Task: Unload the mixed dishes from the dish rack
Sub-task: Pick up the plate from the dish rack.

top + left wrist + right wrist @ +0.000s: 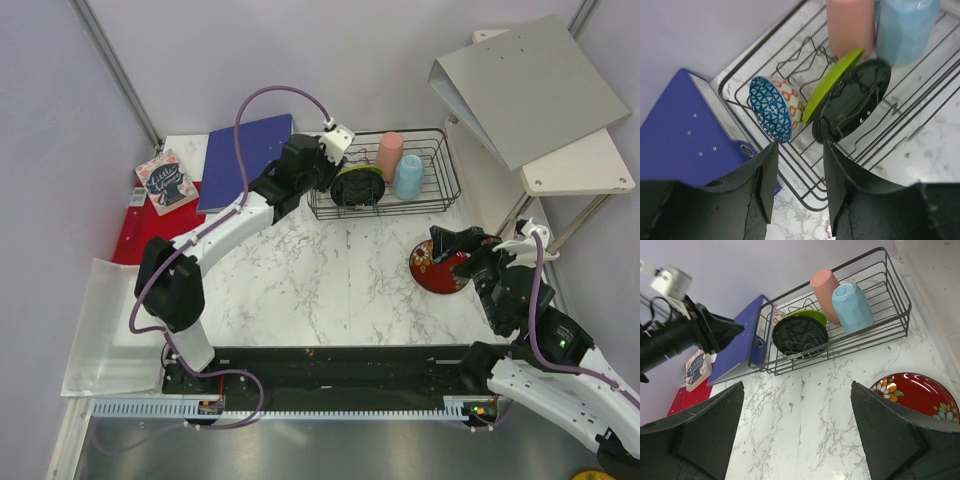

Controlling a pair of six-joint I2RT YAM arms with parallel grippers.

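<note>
The black wire dish rack (432, 190) stands at the back of the marble table. In it are the tall pink cup (390, 153), the light blue cup (408, 177), the lime-green bowl (832, 82), the small blue patterned bowl (772, 107) and a black round dish (855, 105) standing on edge in the dividers. My left gripper (328, 178) is open and empty over the rack's left end, just short of the blue patterned bowl. The red-and-black floral bowl (438, 270) sits on the table in front of the rack. My right gripper (452, 250) is open and empty well above it.
A blue binder (245, 160) lies against the rack's left end. A book (167, 182) and a red mat (135, 235) are further left. A white shelf (580, 165) with a grey binder (525, 85) stands at the right. A white tray (100, 330) hangs off the left edge.
</note>
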